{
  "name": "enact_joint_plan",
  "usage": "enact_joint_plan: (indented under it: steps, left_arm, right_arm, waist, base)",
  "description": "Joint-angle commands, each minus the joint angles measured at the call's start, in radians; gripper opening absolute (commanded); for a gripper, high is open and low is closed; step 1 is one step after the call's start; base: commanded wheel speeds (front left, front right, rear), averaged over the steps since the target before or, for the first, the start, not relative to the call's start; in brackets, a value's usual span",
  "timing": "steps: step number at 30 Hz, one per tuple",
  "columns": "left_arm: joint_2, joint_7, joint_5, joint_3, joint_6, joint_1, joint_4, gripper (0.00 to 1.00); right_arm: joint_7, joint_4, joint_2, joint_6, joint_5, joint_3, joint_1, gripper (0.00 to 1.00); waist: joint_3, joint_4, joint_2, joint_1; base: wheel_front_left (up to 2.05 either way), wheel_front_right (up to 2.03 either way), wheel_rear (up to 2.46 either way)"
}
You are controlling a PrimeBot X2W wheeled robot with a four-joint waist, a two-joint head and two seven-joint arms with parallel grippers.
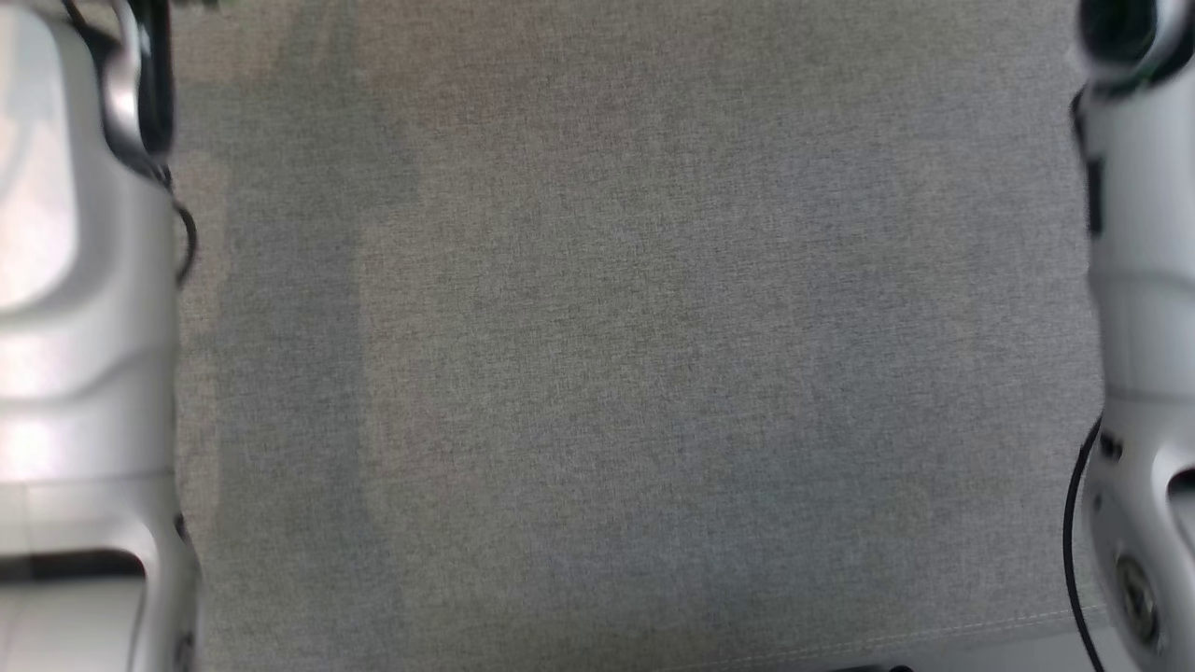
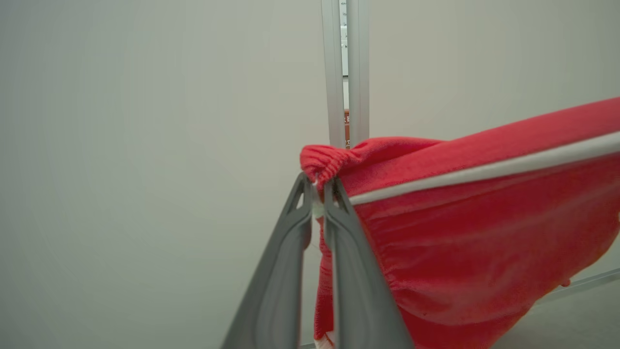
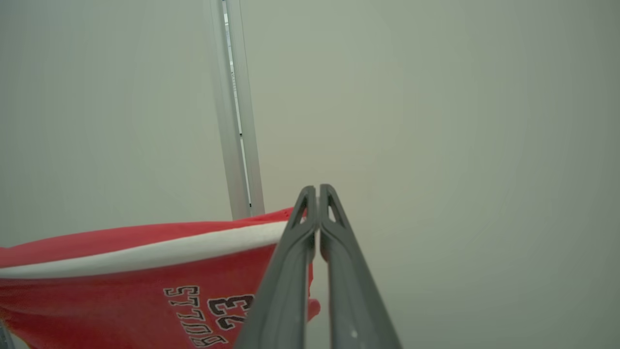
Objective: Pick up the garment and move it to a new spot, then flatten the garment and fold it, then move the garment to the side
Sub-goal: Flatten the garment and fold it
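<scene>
The garment (image 2: 474,232) is red with a white stripe and hangs stretched in the air between both grippers. In the left wrist view my left gripper (image 2: 317,186) is shut on a bunched, ribbed corner of it. In the right wrist view the garment (image 3: 121,295) shows black "BULLS 23" lettering, and my right gripper (image 3: 318,191) is shut on its other end, with red cloth caught between the fingers (image 3: 290,271). The head view looks down on the grey cloth-covered table (image 1: 635,355), with my pale left forearm (image 1: 84,327) and right forearm (image 1: 1144,327) at the sides.
A plain pale wall with an upright aluminium post (image 2: 346,72) stands beyond the garment; the post (image 3: 237,121) is also behind it in the right wrist view. The table's near seam (image 1: 934,639) runs along the bottom right.
</scene>
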Motion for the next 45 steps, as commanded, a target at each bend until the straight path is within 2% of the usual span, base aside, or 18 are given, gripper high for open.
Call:
enact_joint_plan:
  steps: [1, 8, 11, 19, 25, 35, 45]
  left_arm:
    - [0.0, 0.001, -0.002, 0.019, 0.008, 0.052, 0.002, 0.0]
    - [-0.056, 0.001, -0.002, 0.071, -0.002, 0.363, 0.032, 0.0]
    - [-0.073, 0.001, -0.003, 0.094, 0.009, 0.468, 0.049, 0.0]
    - [-0.101, 0.001, -0.005, 0.105, 0.002, 0.686, 0.08, 0.0]
    - [-0.105, 0.001, -0.038, 0.066, -0.003, 0.823, 0.087, 0.0]
    - [-0.107, 0.001, -0.118, -0.009, 0.033, 1.019, 0.09, 0.0]
    - [-0.107, 0.001, -0.12, -0.009, 0.046, 1.14, 0.056, 0.0]
  right_arm:
    - [-0.004, -0.017, -0.016, -0.005, 0.019, -0.007, 0.052, 0.0]
    - [-0.004, -0.035, -0.003, -0.005, 0.116, 0.071, 0.375, 0.0]
    - [-0.004, -0.031, 0.0, -0.005, 0.145, 0.091, 0.489, 0.0]
    - [-0.005, -0.01, 0.016, -0.005, 0.194, 0.077, 0.753, 0.0]
    - [-0.005, 0.006, 0.024, -0.005, 0.201, 0.1, 0.87, 0.0]
    - [-0.004, 0.049, 0.007, -0.005, 0.196, 0.163, 1.048, 0.0]
    - [-0.004, 0.042, -0.002, -0.005, 0.203, 0.177, 1.168, 0.0]
  waist:
    - [-0.016, 0.003, 0.0, -0.0002]
    - [-0.069, 0.004, 0.0, -0.0002]
    - [-0.104, 0.008, 0.0, -0.0002]
    - [-0.233, 0.018, 0.0, -0.0002]
    - [-0.328, 0.013, 0.0, -0.0002]
    - [-0.503, -0.005, 0.0, -0.0002]
    - [-0.548, 0.0, 0.0, -0.0002]
  base:
    - [0.0, 0.0, 0.0]
    - [0.0, 0.0, 0.0]
    - [0.0, 0.0, 0.0]
    - [0.0, 0.0, 0.0]
    - [0.0, 0.0, 0.0]
    - [0.0, 0.0, 0.0]
    - [0.0, 0.0, 0.0]
